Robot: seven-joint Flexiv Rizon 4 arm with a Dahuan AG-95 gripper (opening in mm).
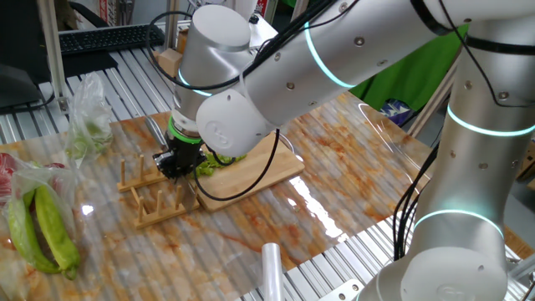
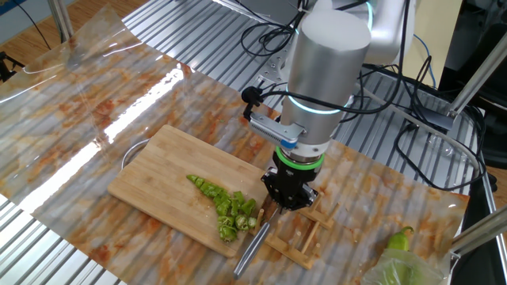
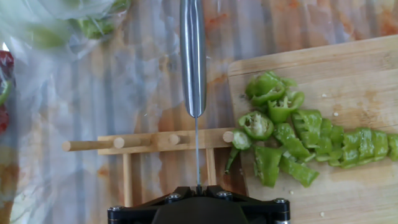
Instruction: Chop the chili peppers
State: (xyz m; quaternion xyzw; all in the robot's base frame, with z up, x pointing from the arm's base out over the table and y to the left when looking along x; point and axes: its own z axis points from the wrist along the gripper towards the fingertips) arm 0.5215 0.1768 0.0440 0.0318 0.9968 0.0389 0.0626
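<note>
Green chili peppers (image 2: 228,207) sliced along the wooden cutting board's (image 2: 162,170) middle, pincer (image 2: 288,199) clamped on a knife (image 3: 193,56) over the wooden rack (image 3: 163,142), bare table (image 2: 95,95) beyond.

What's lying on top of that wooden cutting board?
On the cutting board lies a row of green chili slices, ending in a pointed tip. The shut pincer holds a knife beside the board's end, over a wooden peg rack. The arm hides part of the board in one fixed view.

Two opposite oblique table views; hand view straight down, close
</note>
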